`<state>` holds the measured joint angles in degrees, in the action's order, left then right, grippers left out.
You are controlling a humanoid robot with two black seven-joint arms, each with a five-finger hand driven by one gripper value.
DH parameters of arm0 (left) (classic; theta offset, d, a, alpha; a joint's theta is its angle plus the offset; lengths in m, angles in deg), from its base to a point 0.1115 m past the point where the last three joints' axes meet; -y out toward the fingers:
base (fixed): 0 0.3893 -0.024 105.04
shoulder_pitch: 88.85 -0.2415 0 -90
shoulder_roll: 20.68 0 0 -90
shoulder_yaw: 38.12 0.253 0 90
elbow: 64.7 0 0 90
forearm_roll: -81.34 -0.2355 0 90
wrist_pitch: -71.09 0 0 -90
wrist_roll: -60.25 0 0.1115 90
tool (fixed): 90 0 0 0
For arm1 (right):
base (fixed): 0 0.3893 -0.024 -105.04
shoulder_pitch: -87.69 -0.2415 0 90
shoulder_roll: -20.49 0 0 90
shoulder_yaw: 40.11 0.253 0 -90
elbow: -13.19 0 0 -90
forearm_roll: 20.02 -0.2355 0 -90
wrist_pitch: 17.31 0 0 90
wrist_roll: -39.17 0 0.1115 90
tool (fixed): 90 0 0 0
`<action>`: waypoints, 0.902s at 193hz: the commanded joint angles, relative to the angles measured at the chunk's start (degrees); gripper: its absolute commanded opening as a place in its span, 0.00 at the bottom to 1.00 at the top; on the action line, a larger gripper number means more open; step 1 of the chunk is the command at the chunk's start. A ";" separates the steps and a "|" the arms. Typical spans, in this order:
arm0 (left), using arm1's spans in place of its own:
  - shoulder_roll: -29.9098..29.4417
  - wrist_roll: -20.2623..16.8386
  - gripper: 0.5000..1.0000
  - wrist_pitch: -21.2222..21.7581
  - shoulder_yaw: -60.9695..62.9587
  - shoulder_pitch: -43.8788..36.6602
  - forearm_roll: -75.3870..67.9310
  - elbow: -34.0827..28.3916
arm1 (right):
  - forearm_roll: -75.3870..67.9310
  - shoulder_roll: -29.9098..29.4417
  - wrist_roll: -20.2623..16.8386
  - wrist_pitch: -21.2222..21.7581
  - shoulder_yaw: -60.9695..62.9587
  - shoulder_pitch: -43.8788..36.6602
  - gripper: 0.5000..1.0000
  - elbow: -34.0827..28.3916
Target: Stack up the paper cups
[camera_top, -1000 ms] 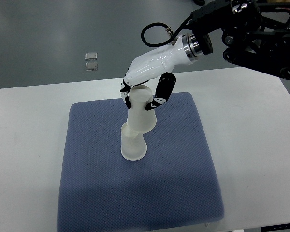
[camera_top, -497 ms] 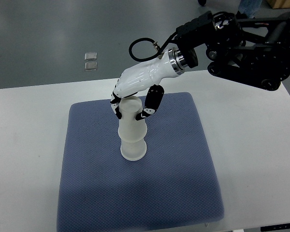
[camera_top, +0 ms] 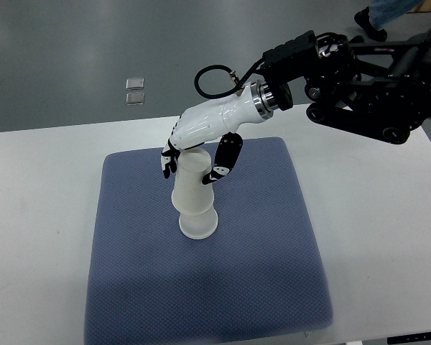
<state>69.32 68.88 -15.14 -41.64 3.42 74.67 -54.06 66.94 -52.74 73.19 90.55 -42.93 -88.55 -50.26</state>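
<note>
Upper cup now pushed further down over lower cup than half second ago, tilt less; right hand shifted slightly toward 9 o'clock. Fingers curled around upper cup's top, thumb side at 3 o'clock, others at 9 o'clock; grip is opening, though contact partly hidden. Stack stands on blue mat, slightly toward 11 o'clock of mat centre. Mat lies on white tabletop. Black arm enters from 2 o'clock.

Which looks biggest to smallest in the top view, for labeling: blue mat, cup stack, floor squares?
1. blue mat
2. cup stack, between the fingers of the right robot hand
3. floor squares, farther away, so true size unsure
</note>
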 commanded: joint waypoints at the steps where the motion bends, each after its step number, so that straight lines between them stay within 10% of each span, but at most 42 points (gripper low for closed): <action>1: 0.00 -0.01 1.00 0.00 0.00 -0.08 -0.01 0.00 | -0.21 0.01 0.09 -0.02 0.00 0.02 0.57 -0.01; 97: 0.00 -0.01 1.00 0.00 0.00 0.01 -0.01 0.00 | -0.65 0.71 0.09 -0.19 0.53 0.11 0.79 0.52; 174: 0.00 -0.01 1.00 0.00 0.00 0.01 -0.01 0.00 | -15.95 0.98 -4.75 -4.15 4.66 7.58 0.82 16.34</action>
<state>69.32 68.87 -15.14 -41.64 3.43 74.67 -54.06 57.29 -51.80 70.22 88.57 -38.30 -83.43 -37.26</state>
